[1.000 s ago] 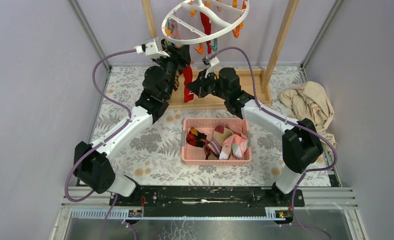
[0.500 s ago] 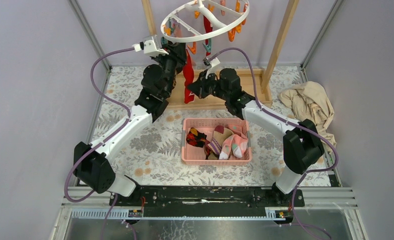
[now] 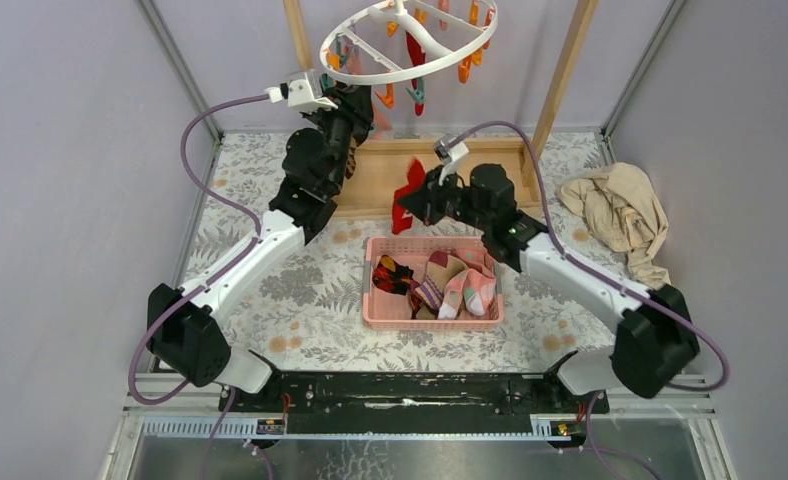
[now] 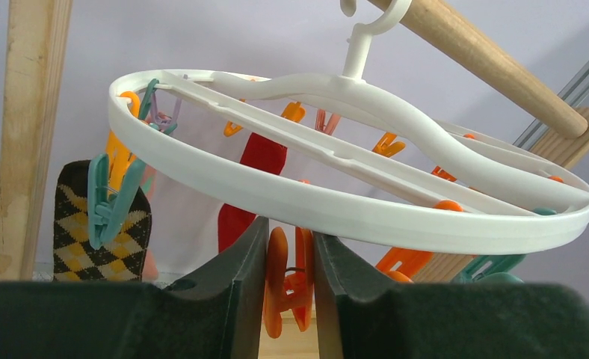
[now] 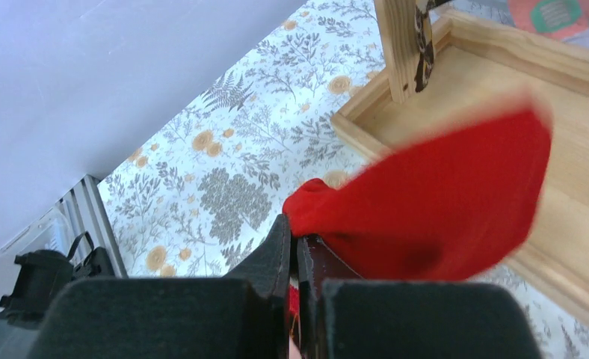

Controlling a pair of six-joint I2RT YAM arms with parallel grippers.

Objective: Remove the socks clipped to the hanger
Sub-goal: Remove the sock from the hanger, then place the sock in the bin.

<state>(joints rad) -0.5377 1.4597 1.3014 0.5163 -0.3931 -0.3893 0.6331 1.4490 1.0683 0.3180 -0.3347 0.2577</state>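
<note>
The left pincer [image 4: 288,238] is clamped on an orange plastic clip [image 4: 285,288] dangling under the rim of the round white plastic hanger [image 4: 336,215]. The right pincer [image 5: 293,232] is pinched tight on a red fabric sock [image 5: 441,198], which is off the hanger and held over the wooden frame base [image 3: 380,175], just beyond the pink plastic basket [image 3: 432,322] on the table [image 3: 300,290]. A second red sock [image 4: 260,158] and a brown argyle sock [image 4: 101,235] hang clipped to the ring.

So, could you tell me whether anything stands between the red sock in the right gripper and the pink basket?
Nothing visible does. The red sock hangs from the right gripper just beyond the far rim of the pink basket, with only open air between them. The basket holds other socks but is open on top.
</note>
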